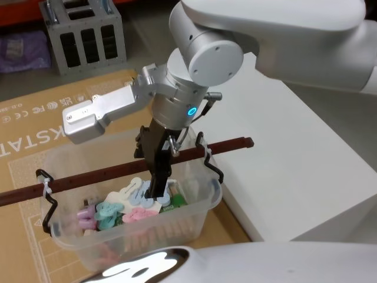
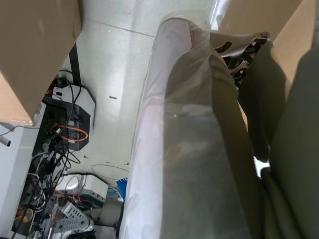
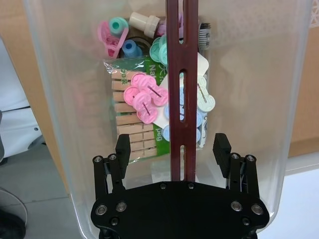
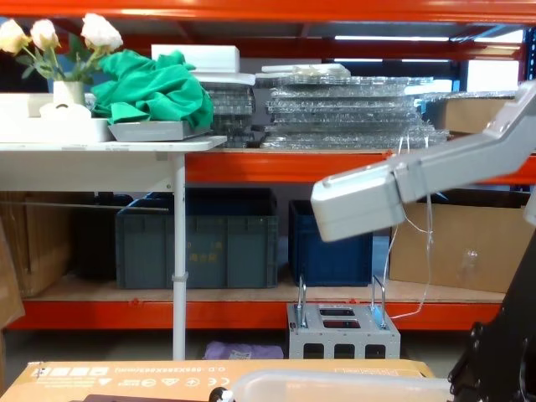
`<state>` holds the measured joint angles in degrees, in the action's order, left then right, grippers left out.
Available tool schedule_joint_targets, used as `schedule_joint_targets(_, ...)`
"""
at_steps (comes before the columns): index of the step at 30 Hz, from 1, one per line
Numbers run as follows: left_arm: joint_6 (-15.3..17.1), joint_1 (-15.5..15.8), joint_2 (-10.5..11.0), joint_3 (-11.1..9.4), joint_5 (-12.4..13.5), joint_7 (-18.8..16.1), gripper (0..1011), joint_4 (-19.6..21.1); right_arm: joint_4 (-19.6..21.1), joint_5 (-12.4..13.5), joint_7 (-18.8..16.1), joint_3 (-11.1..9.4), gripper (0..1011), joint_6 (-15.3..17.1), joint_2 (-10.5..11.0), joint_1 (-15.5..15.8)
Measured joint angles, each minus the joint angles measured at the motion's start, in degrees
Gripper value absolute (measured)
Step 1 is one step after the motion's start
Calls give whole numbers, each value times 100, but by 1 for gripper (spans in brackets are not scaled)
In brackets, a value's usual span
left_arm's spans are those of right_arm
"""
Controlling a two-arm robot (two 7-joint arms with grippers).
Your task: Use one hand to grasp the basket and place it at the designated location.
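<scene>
The right tool (image 3: 172, 143) — spread wide, gripping nothing — straddles the handle (image 1: 106, 174) of the basket (image 1: 189, 224).

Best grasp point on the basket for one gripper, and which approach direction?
Take the bar handle at mid-span, from above, one finger each side. It runs straight across the basket rim, held by clips at both ends, so the middle should carry it level. The right gripper sits open astride it there.

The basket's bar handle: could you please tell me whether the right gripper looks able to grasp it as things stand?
Probably yes. The right gripper is open, its fingers straddling the bar handle over the basket, with nothing between them and the bar.
</scene>
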<state>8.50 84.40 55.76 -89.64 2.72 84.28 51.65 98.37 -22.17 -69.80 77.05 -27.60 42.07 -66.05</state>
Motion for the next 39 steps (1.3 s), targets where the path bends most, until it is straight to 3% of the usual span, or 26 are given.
schedule_joint_targets(14,0,0,0,0,0,0,0,0,-60,-67,-19,126,984,108,-68,-62)
schedule_joint_targets(28,0,0,0,0,0,0,0,0,-176,99,16,114,614,45,-86,-109)
schedule_joint_targets(30,0,0,0,0,0,0,0,0,-209,147,15,107,506,36,-102,-118)
schedule_joint_targets(37,0,0,0,0,0,0,0,0,-282,227,17,87,279,35,-132,-132)
schedule_joint_targets(39,0,0,0,0,0,0,0,0,-287,233,19,86,264,35,-134,-132)
